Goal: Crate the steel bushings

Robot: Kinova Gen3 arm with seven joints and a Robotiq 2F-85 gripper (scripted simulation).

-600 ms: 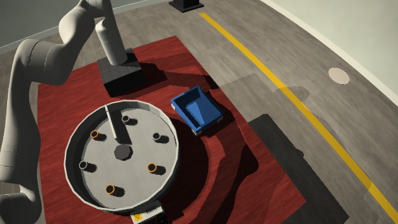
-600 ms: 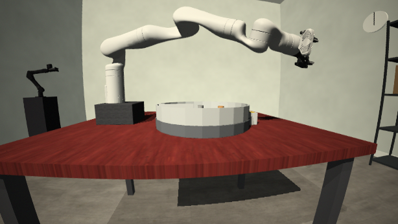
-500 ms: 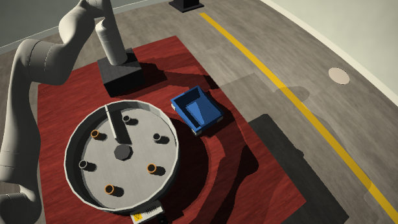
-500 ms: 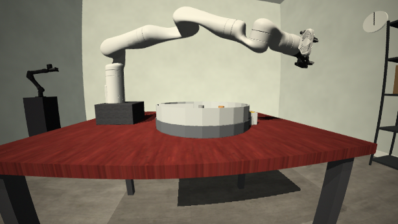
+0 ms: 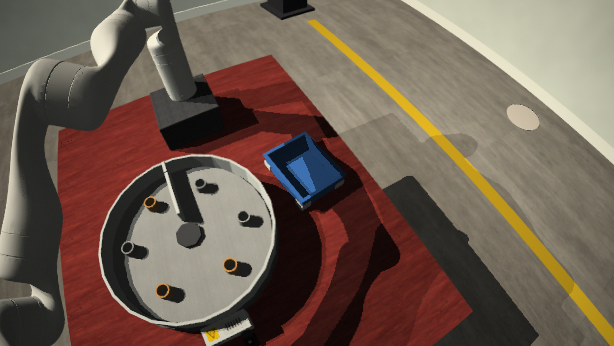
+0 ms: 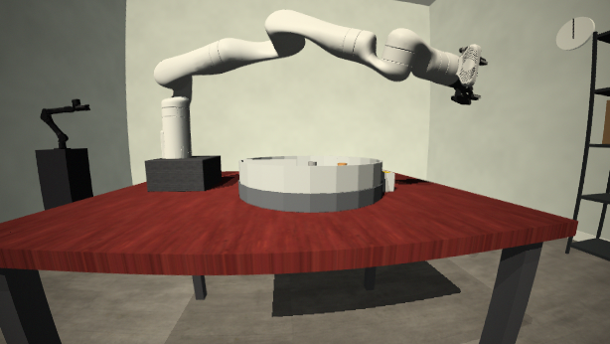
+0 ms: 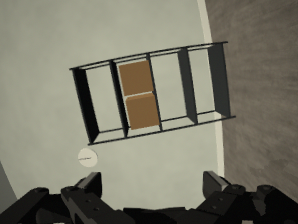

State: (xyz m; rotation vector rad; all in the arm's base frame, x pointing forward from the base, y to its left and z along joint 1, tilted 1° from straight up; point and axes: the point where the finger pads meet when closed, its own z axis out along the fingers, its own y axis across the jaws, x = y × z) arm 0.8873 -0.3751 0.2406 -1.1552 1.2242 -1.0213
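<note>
My pincer (image 6: 476, 75) (image 7: 152, 183) stands wide apart, nothing in it, high above the red table (image 5: 295, 90) (image 6: 298, 239) and facing the shelf rack (image 6: 589, 114) (image 7: 187, 85) by the wall. On the turning table (image 5: 200, 280) (image 6: 310, 179) I count 6 upright bushings: 3 grey steel ones, 1 (image 5: 200, 184) near the divider (image 5: 171, 190), 1 (image 5: 243, 217) towards the crate side and 1 (image 5: 128, 248) near the opposite wall, plus 3 orange-rimmed ones (image 5: 150, 202) (image 5: 230, 265) (image 5: 163, 291). A raised rim rings them, and the divider runs inward from it, near the hub (image 5: 190, 235). The blue crate (image 5: 320, 170) sits just beside the rim, apart from it, with its top open and no bushing visible inside.
</note>
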